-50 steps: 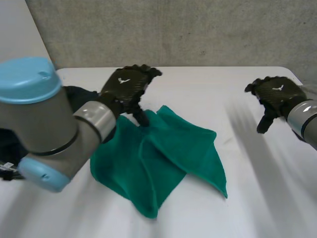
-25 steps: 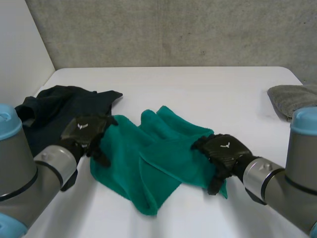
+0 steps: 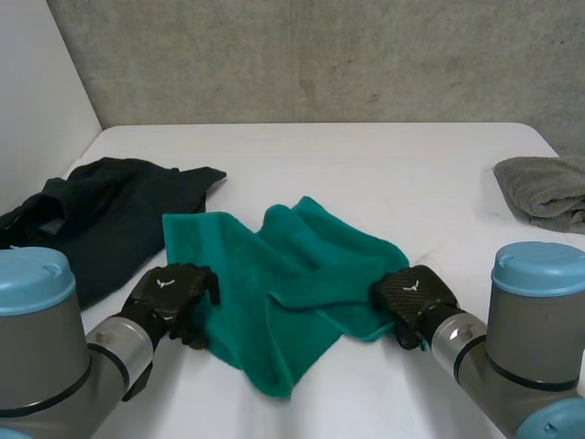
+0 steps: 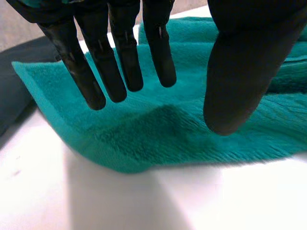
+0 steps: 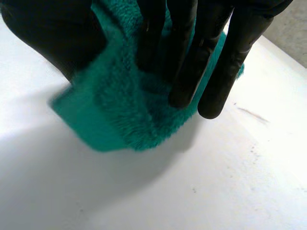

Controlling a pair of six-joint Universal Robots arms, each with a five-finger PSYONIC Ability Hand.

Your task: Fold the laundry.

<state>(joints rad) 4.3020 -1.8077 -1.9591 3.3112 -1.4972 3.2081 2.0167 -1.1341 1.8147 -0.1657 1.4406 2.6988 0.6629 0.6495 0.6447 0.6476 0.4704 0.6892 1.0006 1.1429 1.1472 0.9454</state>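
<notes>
Where the green towel [image 3: 292, 274] lies: rumpled on the white table [image 3: 366, 155], between the two hands, with loose folds overlapping across its middle.
Left hand [image 3: 169, 291]: we see it palm down at the towel's left edge, close to that edge's near end.
Left hand, state: released. In the left wrist view its fingers [image 4: 120, 57] hang straight above the hemmed edge. The thumb stands apart from them, and we see no cloth grasped between the two.
Right hand [image 3: 411, 294]: we see it on the towel's near right corner.
Right hand, state: grasping the green towel. In the right wrist view the corner is bunched between the thumb and the curled fingers [image 5: 242, 43].
Markings: we see a small white emblem [image 3: 162, 283] on the back of each hand. It is too small for us to read as lettering.
Dark garment [image 3: 119, 219]: crumpled beyond the left hand and to its outer side, just beside the towel's far left corner.
Grey cloth [image 3: 544, 187]: bunched well beyond the right hand, at the table's edge, well apart from the towel.
</notes>
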